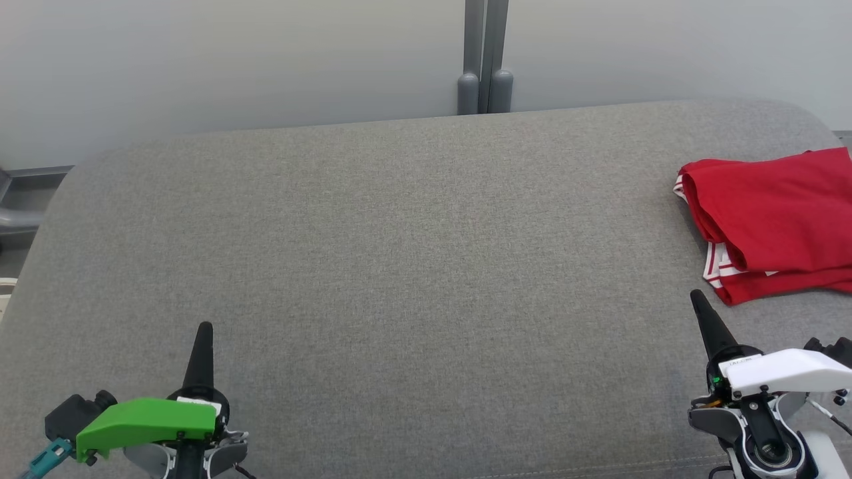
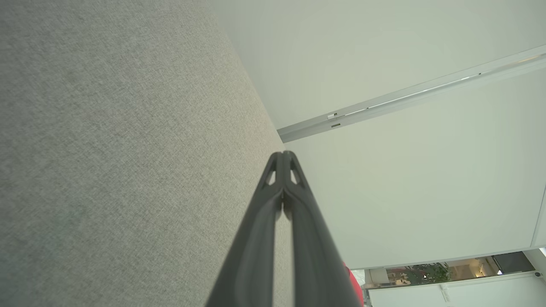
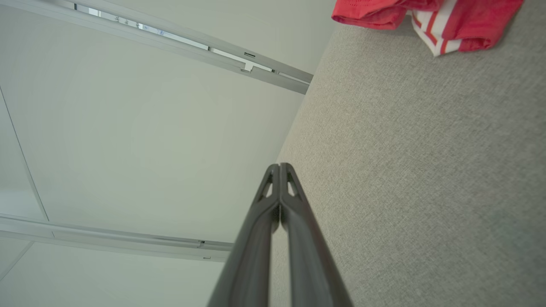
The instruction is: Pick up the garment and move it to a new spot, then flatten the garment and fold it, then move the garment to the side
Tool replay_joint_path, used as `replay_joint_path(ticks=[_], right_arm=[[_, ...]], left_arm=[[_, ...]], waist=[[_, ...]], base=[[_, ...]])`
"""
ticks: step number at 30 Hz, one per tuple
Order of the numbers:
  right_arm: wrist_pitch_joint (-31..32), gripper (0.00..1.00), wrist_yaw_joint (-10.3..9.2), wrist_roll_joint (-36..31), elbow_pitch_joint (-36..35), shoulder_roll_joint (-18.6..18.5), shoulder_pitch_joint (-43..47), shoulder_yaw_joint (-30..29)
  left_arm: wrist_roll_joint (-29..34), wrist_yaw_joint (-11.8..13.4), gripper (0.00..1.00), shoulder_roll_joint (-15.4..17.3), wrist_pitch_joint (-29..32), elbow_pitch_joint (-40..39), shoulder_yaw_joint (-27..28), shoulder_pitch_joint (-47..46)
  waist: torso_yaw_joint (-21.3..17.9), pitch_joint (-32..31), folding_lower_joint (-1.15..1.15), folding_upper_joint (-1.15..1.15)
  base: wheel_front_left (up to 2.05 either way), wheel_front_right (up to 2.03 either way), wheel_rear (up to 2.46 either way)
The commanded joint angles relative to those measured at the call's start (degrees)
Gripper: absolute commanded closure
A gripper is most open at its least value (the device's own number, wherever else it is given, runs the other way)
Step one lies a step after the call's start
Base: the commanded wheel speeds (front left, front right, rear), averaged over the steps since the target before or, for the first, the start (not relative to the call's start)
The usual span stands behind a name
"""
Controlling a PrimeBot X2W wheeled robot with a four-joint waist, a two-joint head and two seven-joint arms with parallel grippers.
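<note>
Head view: folded red garment (image 1: 772,219) lies at 3 o'clock on the grey cushion (image 1: 399,266). Left gripper (image 1: 204,332) at 7 o'clock, right gripper (image 1: 699,301) at 5 o'clock. Right tip is near the garment, not touching.
Left wrist view: fingers pressed together, nothing between them.
Right wrist view: fingers pressed together, empty; garment at 1 o'clock, well apart.

The left hand (image 1: 203,330) has long, dark, tapering fingers (image 1: 200,362), a bright green cover (image 1: 148,420) and a teal plug (image 1: 48,458). The right hand (image 1: 697,297) looks alike, with a white cover (image 1: 785,370), a small green light (image 1: 716,380) and a thin cable (image 1: 829,412).
</note>
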Motion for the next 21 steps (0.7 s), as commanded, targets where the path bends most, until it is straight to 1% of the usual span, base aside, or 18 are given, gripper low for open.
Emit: replay_joint_path(ticks=[1,21], right_arm=[[0.4,1.00,0.03,1.5,-0.1,-0.3,-1.0,-0.4],[3.1,1.00,0.03,10.9,1.2,-0.2,-2.0,-2.5]], left_arm=[[-1.4,-0.6,1.00,-0.1,0.3,-0.2,0.7,-1.5],[-9.1,-2.7,1.00,-1.8,2.3,0.9,2.8,-3.0]], waist=[[0.0,0.0,0.00,0.00],[0.2,0.2,0.00,0.00]], base=[[0.00,0.00,0.00],[0.00,0.00,0.00]])
